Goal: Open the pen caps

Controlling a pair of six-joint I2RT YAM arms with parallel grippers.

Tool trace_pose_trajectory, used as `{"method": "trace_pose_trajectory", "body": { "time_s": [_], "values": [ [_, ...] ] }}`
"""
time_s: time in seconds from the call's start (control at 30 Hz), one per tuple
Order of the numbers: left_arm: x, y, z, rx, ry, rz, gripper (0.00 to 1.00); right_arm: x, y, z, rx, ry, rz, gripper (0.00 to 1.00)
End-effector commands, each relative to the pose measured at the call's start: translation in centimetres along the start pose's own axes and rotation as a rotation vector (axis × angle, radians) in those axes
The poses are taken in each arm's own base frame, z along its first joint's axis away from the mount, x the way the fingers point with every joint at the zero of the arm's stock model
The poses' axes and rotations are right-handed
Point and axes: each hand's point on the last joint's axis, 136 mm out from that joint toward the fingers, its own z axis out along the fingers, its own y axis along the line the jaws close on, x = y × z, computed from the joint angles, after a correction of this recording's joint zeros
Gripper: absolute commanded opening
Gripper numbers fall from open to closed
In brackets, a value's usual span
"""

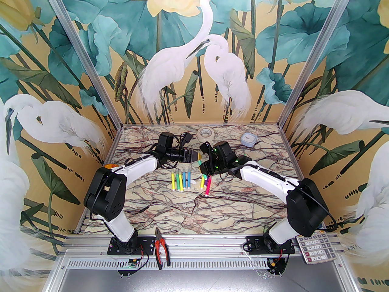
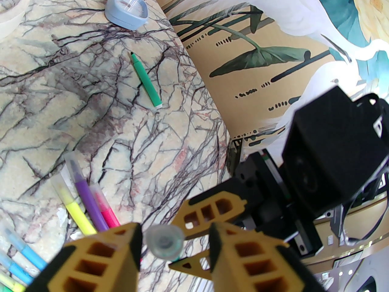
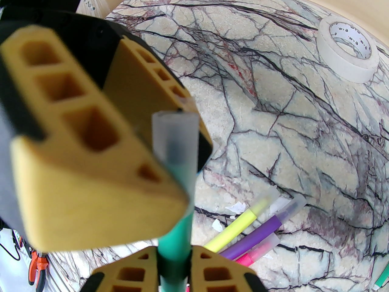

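My right gripper (image 1: 204,165) (image 3: 174,274) is shut on a teal green pen (image 3: 177,224) and holds it up above the table. Its pale translucent pen cap (image 3: 174,138) (image 2: 165,242) points at my left gripper (image 1: 195,157) (image 2: 175,225). The left jaws stand on either side of that cap, with small gaps still showing. A row of capped pens (image 1: 180,179) lies on the marble table (image 1: 170,211). Yellow, purple and pink capped pens (image 2: 91,205) (image 3: 252,230) lie beside them. An uncapped green pen (image 2: 146,81) lies further off.
A tape roll (image 1: 206,132) (image 3: 348,49) and a blue-grey box (image 1: 248,139) (image 2: 127,9) sit at the back of the table. Red-handled pliers (image 1: 161,248) and a calculator (image 1: 316,248) rest on the front rail. Painted walls close in three sides.
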Motion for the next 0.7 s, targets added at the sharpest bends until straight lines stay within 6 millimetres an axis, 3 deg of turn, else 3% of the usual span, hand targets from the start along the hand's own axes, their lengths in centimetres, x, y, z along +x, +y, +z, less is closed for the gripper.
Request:
{"method": "trace_pose_trajectory", "body": {
  "time_s": [0.0, 0.1, 0.33, 0.67],
  "values": [
    [-0.7, -0.8, 0.3, 0.033, 0.004, 0.021, 0.29, -2.1, 1.4, -1.1, -0.036, -0.067, -0.05, 0.18],
    [-0.8, -0.8, 0.4, 0.033, 0.003, 0.02, 0.23, -2.1, 1.3, -1.1, -0.03, -0.068, -0.051, 0.2],
    [-1.1, -1.1, 0.4, 0.041, 0.0, 0.012, 0.1, -2.4, 0.2, -0.4, 0.015, -0.079, -0.023, 0.36],
    [-1.4, -1.9, 0.4, 0.085, -0.004, -0.006, 0.04, -2.7, 0.4, 0.5, -0.013, -0.088, -0.002, 0.34]
  ]
}}
